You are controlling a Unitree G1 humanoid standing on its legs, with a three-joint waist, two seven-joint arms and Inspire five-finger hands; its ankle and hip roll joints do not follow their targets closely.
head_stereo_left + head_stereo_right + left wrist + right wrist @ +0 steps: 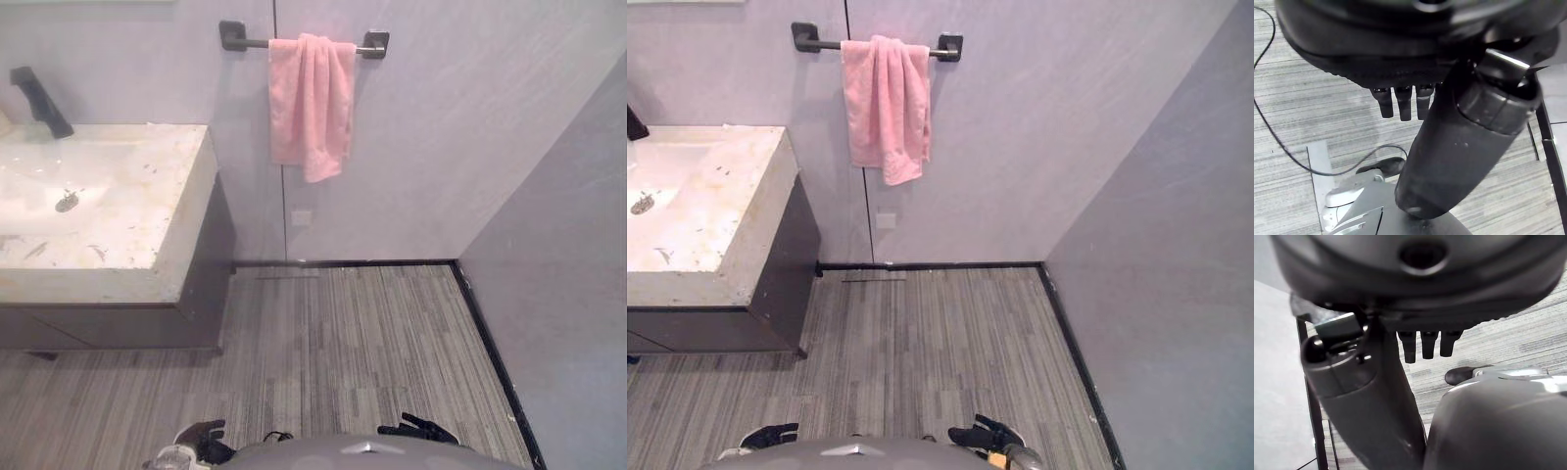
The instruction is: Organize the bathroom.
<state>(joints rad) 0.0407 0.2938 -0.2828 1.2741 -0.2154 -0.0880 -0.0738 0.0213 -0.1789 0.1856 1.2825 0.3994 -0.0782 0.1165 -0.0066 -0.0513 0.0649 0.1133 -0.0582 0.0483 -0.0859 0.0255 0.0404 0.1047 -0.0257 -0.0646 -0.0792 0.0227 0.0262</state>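
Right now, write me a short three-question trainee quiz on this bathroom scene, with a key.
1. True or false: the pink towel lies crumpled on the floor.
2. Multiple choice: the black faucet stands at (A) the back of the stone sink counter, (B) the base of the right wall, (C) the towel bar.
3. Fill in: both the left hand and the right hand hang low with fingers relaxed, holding ____.

Key:
1. False; it hangs over the towel bar on the wall.
2. A.
3. Nothing.
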